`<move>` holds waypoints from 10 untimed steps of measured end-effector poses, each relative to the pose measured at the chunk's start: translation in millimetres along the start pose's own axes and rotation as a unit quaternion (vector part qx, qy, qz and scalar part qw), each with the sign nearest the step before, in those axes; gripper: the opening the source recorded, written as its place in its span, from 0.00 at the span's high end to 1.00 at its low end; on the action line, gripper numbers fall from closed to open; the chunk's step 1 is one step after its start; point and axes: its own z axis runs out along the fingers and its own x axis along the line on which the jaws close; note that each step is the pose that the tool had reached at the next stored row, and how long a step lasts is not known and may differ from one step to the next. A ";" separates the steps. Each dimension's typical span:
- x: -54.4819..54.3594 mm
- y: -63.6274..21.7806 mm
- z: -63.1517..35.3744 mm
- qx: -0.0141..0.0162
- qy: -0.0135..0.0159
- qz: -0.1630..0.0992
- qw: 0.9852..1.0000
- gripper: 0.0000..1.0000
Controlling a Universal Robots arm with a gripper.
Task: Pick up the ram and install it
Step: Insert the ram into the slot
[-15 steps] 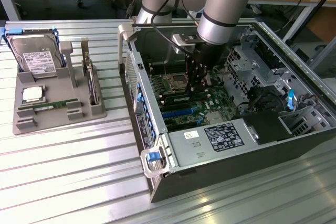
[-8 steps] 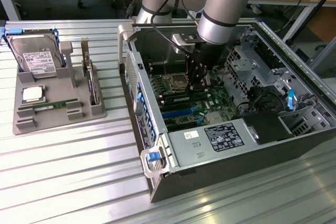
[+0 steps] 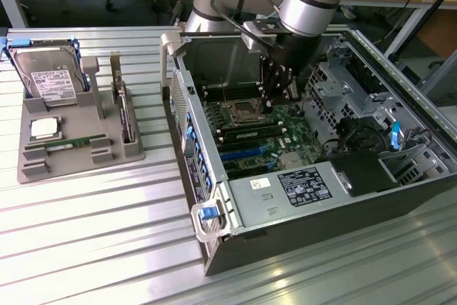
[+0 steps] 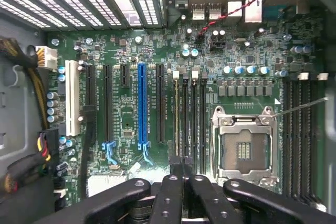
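The surface (image 3: pixel 86 241) is ribbed bare metal, brushed and shiny. To the exterior view's left of the case (image 3: pixel 321 244), the tray (image 3: pixel 32 169) is matt grey plastic. The drive (image 3: pixel 50 80) in it is silvery metal with a paper label, and the ram (image 3: pixel 71 145) is a green board. The case is dark and matt outside, bare grey sheet metal inside. Its motherboard (image 4: pixel 126 129) is glossy green. The gripper (image 4: pixel 184 171) looks matt black

We have open room straight above the motherboard (image 4: pixel 126 124); the drive cage (image 3: pixel 339 94) on the exterior view's right crowds our gripper (image 3: pixel 277 101), shut on nothing.
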 end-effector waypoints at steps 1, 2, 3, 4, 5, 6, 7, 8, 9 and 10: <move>0.1 -0.8 -3.3 0.000 -0.001 0.000 1.000 0.89; 0.2 -3.3 -4.5 0.000 -0.003 0.000 1.000 0.89; 0.1 -6.6 -4.8 0.000 -0.007 0.000 1.000 0.89; 0.1 -10.0 -5.1 -0.001 -0.009 -0.001 1.000 0.89; -0.1 -21.6 -5.7 -0.002 -0.015 -0.001 1.000 0.89; -0.2 -34.6 -6.6 -0.003 -0.021 -0.001 1.000 0.89; -0.3 -43.5 -7.1 -0.003 -0.026 -0.002 1.000 0.89; -0.5 -55.0 -7.8 -0.004 -0.032 -0.002 0.999 0.89; -0.5 -61.0 -8.1 -0.005 -0.037 -0.002 0.999 0.89; -0.6 -70.2 -8.6 -0.005 -0.043 -0.003 0.999 0.89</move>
